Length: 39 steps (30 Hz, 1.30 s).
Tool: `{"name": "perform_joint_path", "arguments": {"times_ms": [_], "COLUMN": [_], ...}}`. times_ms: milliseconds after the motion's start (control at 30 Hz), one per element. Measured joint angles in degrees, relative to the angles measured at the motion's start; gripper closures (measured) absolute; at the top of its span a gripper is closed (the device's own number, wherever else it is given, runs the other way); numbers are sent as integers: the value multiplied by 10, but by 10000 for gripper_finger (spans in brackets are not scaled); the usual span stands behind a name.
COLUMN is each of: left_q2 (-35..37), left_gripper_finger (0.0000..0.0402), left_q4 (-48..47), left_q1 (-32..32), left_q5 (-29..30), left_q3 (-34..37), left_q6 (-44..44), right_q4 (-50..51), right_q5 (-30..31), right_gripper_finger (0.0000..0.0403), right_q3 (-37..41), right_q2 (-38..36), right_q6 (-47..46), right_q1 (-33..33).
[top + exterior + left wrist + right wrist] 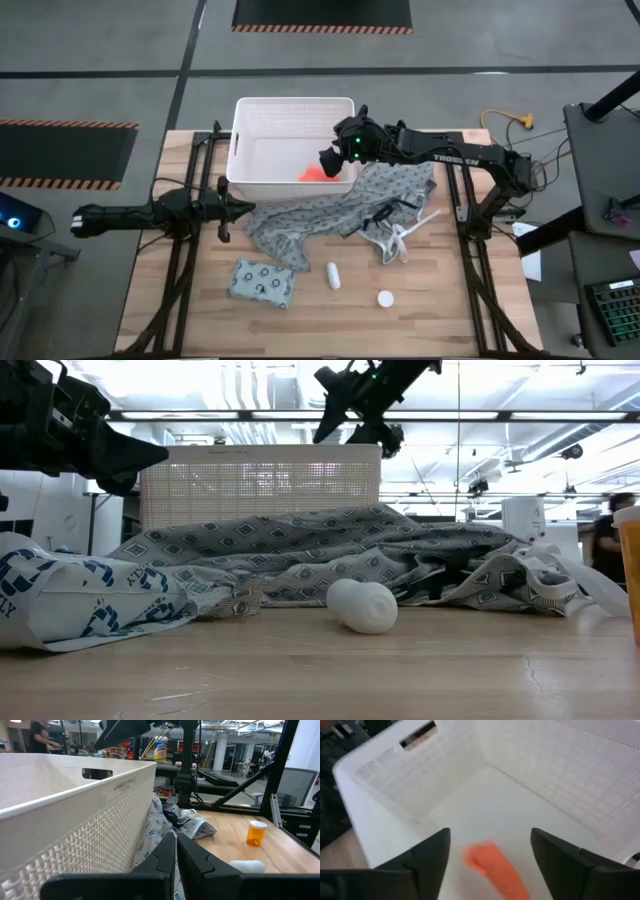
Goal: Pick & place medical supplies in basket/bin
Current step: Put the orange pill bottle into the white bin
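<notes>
The white slotted bin (262, 140) stands at the table's far side. My right gripper (329, 160) hovers open over its near right corner. Below and between its fingers an orange item (490, 865) shows blurred inside the bin (530, 765), and no finger touches it. On the near table lie a pale green dotted packet (262, 283) and a white short cylinder (333, 275). A white round disc (385, 298) is there too; the left wrist view shows it as the cap of an upright orange bottle (256, 833). My left gripper (225, 208) waits shut left of the bin.
A grey patterned gown (335, 208) with white ties (398, 240) is spread between the bin and the small items, one edge against the bin's near wall. Bare wood shows along the near edge. Black frame rails run down both sides of the table.
</notes>
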<state>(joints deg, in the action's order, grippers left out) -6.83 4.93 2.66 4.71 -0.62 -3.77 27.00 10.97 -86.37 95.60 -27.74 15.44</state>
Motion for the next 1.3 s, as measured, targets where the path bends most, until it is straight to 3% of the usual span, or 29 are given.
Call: {"name": "perform_joint_path", "arguments": {"times_ms": [233,433,733,867,1033,1167,1300], "left_q2": [0,0,0,0,0,0,0], "left_gripper_finger": [402,402,402,402,402,402,402], "left_q4": [0,0,0,0,0,0,0], "left_q1": [0,0,0,0,0,0,0], "left_q5": [0,0,0,0,0,0,0], "left_q3": [0,0,0,0,0,0,0], "left_q6": [0,0,0,0,0,0,0], "right_q4": [1,57,304,327,318,319,322], "right_q5": [-138,-158,-157,-143,-68,1,7], "right_gripper_finger": [106,122,137,140,134,125,108], "right_q3": [-19,-19,-17,-12,-8,-7,-7], "right_q2": [-44,-67,-46,-46,-38,-18,17], "right_q6": [-62,-43,-116,-156,-150,-134,-149], "right_q1": [-28,-153,-336,-401,-482,-521,-528]}}
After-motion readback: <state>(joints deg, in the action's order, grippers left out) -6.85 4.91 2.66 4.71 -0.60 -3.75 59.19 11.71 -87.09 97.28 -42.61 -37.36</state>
